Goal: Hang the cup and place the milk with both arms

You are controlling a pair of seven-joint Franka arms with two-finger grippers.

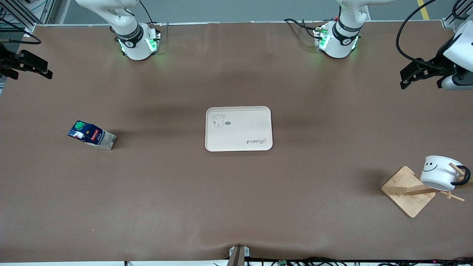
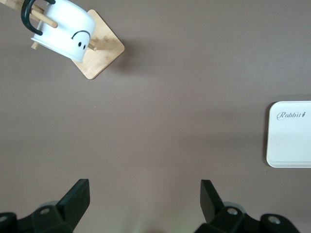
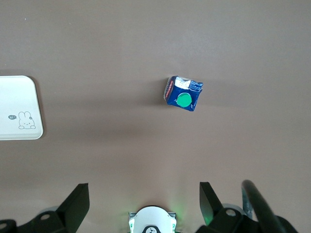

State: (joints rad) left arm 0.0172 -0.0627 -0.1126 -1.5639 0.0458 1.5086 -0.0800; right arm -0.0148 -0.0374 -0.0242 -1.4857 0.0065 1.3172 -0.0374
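The cup [image 1: 439,173], a white mug with a black smiley face, hangs by its black handle on a peg of a wooden rack [image 1: 408,191] at the left arm's end of the table, near the front camera. The left wrist view shows the cup [image 2: 65,30] on the rack [image 2: 103,53]. The milk [image 1: 91,135], a dark blue carton with a green cap, stands on the table toward the right arm's end. It also shows in the right wrist view [image 3: 183,93]. My left gripper [image 1: 410,75] [image 2: 145,187] is open and empty, high over the table's edge. My right gripper [image 1: 33,68] [image 3: 144,189] is open and empty, high over its own end.
A cream tray [image 1: 238,128] with a small animal drawing lies flat in the middle of the table. Its edge shows in the left wrist view [image 2: 291,141] and the right wrist view [image 3: 17,104]. The arm bases stand along the edge farthest from the front camera.
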